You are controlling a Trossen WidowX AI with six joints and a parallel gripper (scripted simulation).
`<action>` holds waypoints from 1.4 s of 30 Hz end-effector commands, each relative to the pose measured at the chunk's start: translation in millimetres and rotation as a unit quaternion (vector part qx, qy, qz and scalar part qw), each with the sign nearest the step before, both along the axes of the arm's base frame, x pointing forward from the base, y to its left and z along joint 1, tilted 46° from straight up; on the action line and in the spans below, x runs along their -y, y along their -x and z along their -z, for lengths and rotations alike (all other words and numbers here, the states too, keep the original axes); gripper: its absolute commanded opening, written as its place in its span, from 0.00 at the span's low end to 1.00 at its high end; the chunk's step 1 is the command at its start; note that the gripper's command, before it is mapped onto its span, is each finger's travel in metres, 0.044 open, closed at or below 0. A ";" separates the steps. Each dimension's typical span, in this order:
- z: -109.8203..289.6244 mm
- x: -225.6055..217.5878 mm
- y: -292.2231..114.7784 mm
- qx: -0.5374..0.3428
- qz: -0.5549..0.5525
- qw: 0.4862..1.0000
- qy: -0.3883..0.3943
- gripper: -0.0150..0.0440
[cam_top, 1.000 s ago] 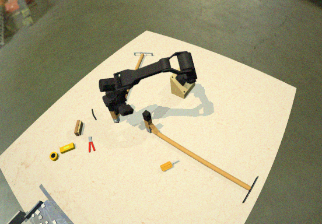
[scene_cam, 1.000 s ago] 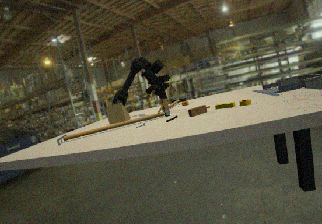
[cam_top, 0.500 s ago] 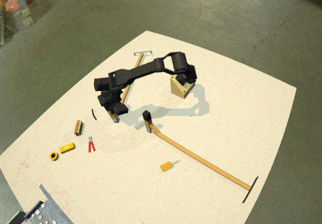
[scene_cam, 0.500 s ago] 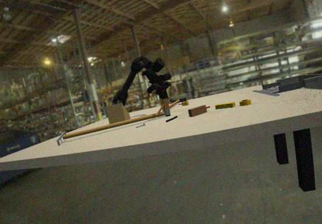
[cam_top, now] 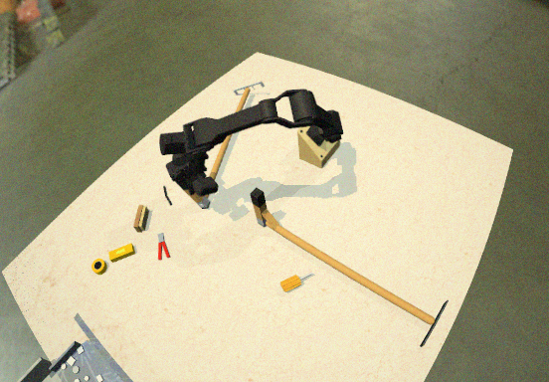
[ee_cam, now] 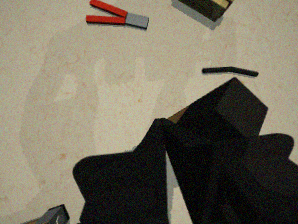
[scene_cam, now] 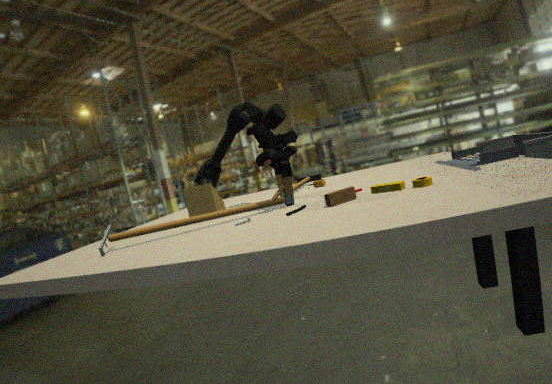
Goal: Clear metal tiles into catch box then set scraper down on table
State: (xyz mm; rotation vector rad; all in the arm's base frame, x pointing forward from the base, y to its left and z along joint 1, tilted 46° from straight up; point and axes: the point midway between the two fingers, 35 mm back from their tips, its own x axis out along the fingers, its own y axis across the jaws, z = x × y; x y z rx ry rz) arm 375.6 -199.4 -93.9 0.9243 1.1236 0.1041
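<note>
I have the gripper (cam_top: 201,189) left of centre, jaws clamped on the near handle end of one long scraper (cam_top: 226,141). Stiff wooden pole, long lever: it should swing heavily, so I judge this end hold twist-prone. Bench plate (cam_top: 101,363) sits lower left.

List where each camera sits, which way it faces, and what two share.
Top: high above, looking down on the table; whole arm shows.
Exterior: low beside the table edge, looking across it; whole arm shows.
Wrist: on the arm, looking down; only the claw, shut on a wooden-handled tool.
Top and wrist share the red pliers.
</note>
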 end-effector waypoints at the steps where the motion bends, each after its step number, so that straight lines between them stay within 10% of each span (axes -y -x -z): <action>1: 4.3 8.3 0.0 0.000 0.003 1.000 0.003 0.25; 42: 48.8 52.8 -10.5 0.001 0.003 1.000 0.005 0.25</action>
